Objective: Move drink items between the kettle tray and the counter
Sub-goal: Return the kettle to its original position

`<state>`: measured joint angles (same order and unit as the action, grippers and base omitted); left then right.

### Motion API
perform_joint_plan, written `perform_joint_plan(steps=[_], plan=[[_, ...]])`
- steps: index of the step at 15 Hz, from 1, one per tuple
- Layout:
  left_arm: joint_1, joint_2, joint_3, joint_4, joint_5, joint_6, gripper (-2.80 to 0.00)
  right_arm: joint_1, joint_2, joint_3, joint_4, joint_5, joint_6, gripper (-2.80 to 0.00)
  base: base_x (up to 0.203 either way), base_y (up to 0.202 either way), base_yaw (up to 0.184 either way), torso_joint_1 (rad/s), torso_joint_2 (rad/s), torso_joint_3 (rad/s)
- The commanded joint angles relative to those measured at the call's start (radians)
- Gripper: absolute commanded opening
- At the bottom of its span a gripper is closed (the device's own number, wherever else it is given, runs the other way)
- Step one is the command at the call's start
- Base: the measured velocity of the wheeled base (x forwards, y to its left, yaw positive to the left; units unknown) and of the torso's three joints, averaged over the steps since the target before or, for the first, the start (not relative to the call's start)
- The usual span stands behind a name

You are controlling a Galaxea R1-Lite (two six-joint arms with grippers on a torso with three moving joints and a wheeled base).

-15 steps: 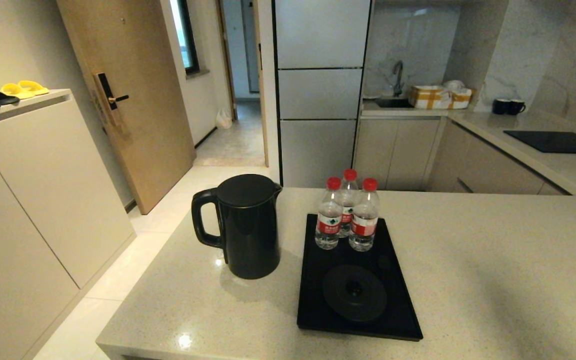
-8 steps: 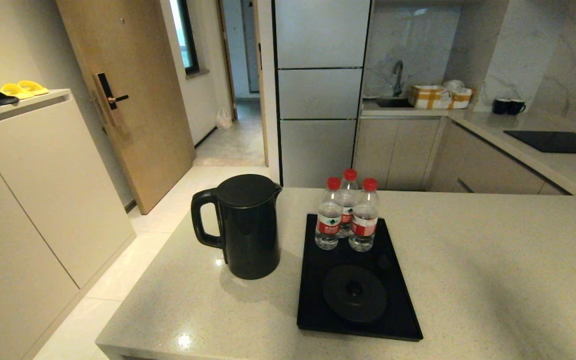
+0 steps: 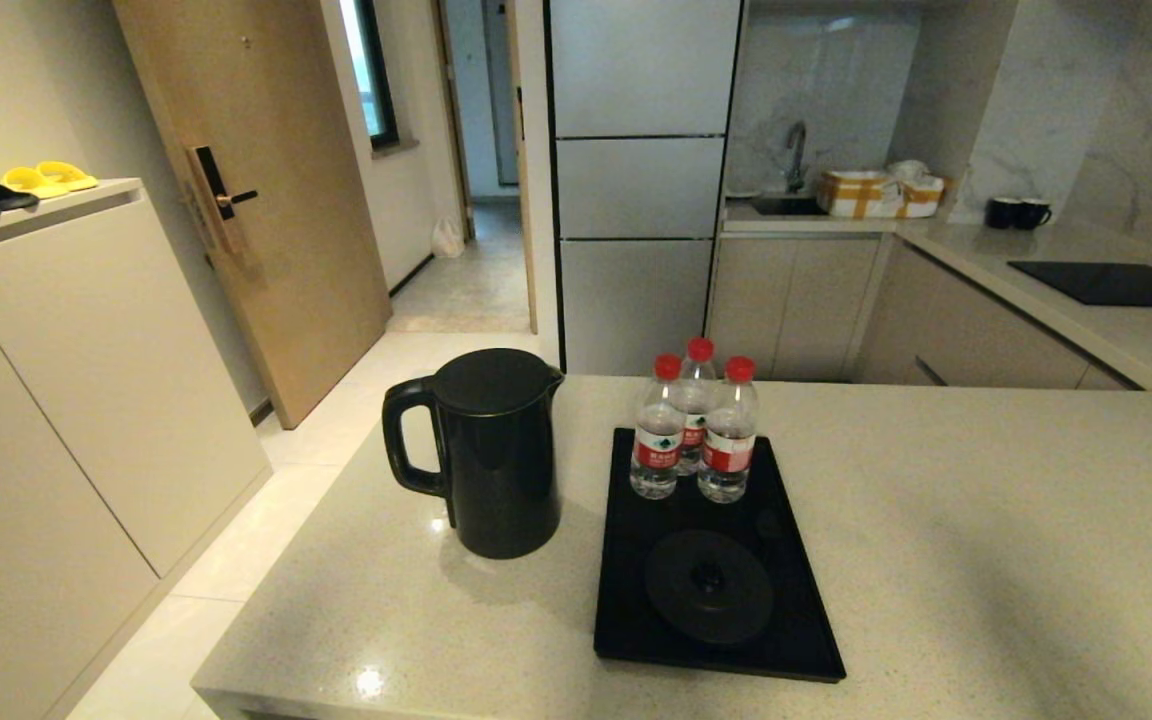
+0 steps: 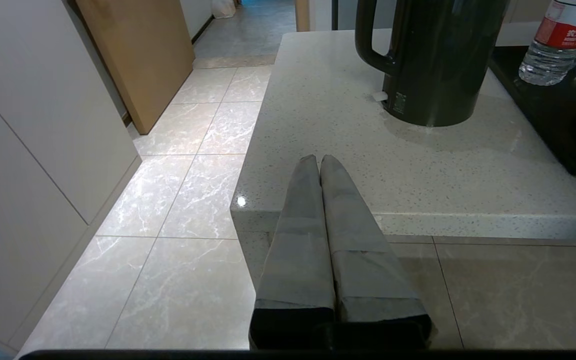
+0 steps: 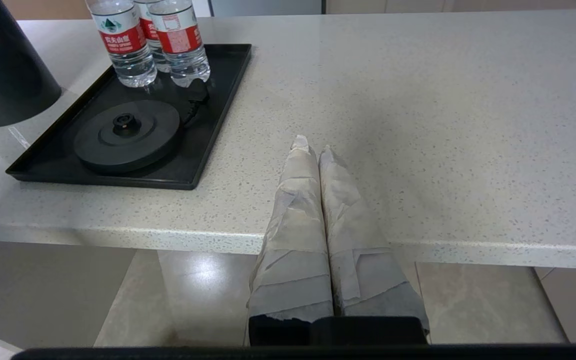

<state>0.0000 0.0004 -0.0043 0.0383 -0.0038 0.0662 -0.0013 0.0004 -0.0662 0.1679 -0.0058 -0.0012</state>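
The kettle (image 3: 489, 452) stands upright on the desk (image 3: 986, 520), just beside the left edge of the kettle tray (image 3: 626, 630), its loop handle turned out toward the desk's left edge. On the tray the round base disc (image 3: 709, 585) lies bare, and three water bottles (image 3: 694, 425) huddle together at the far end. Both arms are held high off the near edge, out of the head view: the left gripper (image 4: 319, 162) points toward the kettle with its jaws pressed together, and the right gripper (image 5: 313, 147) sits before the tray's near right corner, jaws likewise closed on nothing. The kettle is tall and glossy, so I'd worry a grip on the body slips; the handle looks the safer hold. Set down off-centre on the disc, it could rock or tip. A wide swing might also clip the bottles, which stand near the disc, and topple them like pins.
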Motion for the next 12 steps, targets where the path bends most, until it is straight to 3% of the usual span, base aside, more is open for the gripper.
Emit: perform_joint_plan(steps=[1,12], plan=[[0.000,0.000,0.003,0.005,0.001,0.000,-2.80,0.000,0.000,0.000,0.001,0.000,0.000,-2.80,0.000,0.000,0.000,0.000,0.00,0.000],[0.000,0.000,0.003,0.005,0.004,-0.020,-2.80,0.000,0.000,0.000,0.001,0.000,0.001,-2.80,0.000,0.000,0.000,0.000,0.00,0.000]])
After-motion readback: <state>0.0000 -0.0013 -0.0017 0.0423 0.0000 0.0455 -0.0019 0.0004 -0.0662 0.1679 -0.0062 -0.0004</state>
